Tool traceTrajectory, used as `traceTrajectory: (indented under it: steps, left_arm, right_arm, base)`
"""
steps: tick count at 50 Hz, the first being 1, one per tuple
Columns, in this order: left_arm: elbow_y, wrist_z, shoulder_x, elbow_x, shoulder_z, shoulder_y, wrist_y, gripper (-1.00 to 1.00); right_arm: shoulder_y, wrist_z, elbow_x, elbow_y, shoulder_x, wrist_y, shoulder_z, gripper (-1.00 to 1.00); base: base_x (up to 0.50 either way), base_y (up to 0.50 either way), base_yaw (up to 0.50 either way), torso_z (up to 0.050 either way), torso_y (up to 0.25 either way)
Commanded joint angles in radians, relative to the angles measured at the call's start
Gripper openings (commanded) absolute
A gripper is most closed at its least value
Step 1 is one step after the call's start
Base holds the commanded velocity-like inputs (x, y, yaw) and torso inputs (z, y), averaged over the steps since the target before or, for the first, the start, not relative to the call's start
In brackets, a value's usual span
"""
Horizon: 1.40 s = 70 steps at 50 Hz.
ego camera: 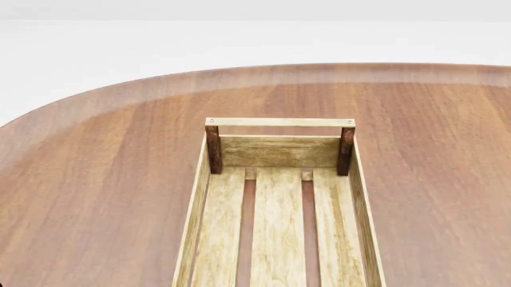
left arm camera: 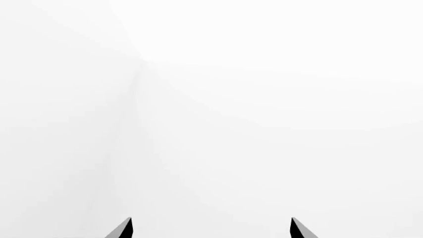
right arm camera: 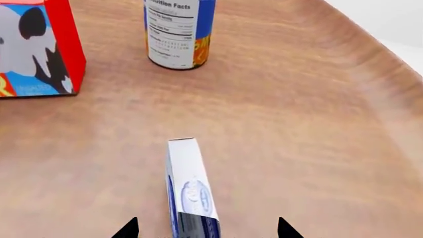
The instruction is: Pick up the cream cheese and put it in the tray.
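Observation:
The cream cheese [right arm camera: 188,186], a small pale box with a blue oval logo, stands on its narrow side on the wooden table in the right wrist view. My right gripper [right arm camera: 207,230] is open; the box's near end sits between the two dark fingertips with a gap on each side. The tray [ego camera: 343,209], a long light-wood crate with a slatted bottom and dark corner posts, holds nothing in the head view. My left gripper [left arm camera: 211,229] is open over blank white background. Neither gripper shows in the head view.
A red box with a cow picture [right arm camera: 39,49] and a blue-and-orange can [right arm camera: 178,32] stand on the table beyond the cream cheese. The round table's edge [right arm camera: 390,54] curves past near the can's side. The table [ego camera: 96,179] surrounds the tray.

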Motion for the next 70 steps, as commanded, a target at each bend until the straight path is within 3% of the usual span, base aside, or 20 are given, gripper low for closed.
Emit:
traceTrajectory:
  steps: [1, 7, 8, 18, 31, 50, 70]
  left_arm:
    - [-0.001, -0.004, 0.0, 0.001, 0.001, -0.001, -0.003, 1.0]
    - [-0.002, -0.005, -0.001, 0.0, 0.002, -0.003, -0.002, 1.0]
    - [-0.002, -0.005, -0.001, 0.0, 0.002, -0.003, -0.001, 1.0]
    - [-0.004, -0.008, -0.003, 0.001, 0.003, -0.004, -0.001, 1.0]
    - [0.003, -0.012, -0.006, 0.001, 0.003, -0.002, -0.003, 1.0]
    - [-0.005, -0.017, -0.008, -0.003, 0.006, -0.009, -0.01, 1.0]
    - [-0.001, -0.024, -0.012, -0.004, 0.008, -0.009, -0.011, 1.0]
  right_arm:
    - [0.026, -0.026, 0.003, 0.063, 0.001, -0.024, 0.003, 1.0]
    - [0.059, -0.055, -0.003, 0.134, 0.0, -0.055, 0.0, 1.0]
    - [0.054, -0.16, 0.021, 0.124, -0.008, -0.077, -0.007, -1.0]
    - [0.04, -0.163, 0.038, 0.075, -0.018, -0.046, -0.006, -1.0]
    - [-0.143, -0.09, 0.001, -0.357, -0.028, 0.022, -0.064, -1.0]
    - [-0.278, 0.032, -0.102, -0.783, -0.004, 0.096, -0.128, -1.0]
    - [-0.288, 0.075, -0.149, -1.018, 0.062, 0.22, -0.175, -1.0]
  base:
    - [0.0, 0.0, 0.0, 0.0, 0.0]
    - [0.0, 0.0, 0.0, 0.0, 0.0]
    - [0.0, 0.0, 0.0, 0.0, 0.0]
    - [0.0, 0.0, 0.0, 0.0, 0.0]
    - [0.0, 0.0, 0.0, 0.0, 0.0]
    - [0.0, 0.0, 0.0, 0.0, 0.0]
    - [0.0, 0.0, 0.0, 0.0, 0.001]
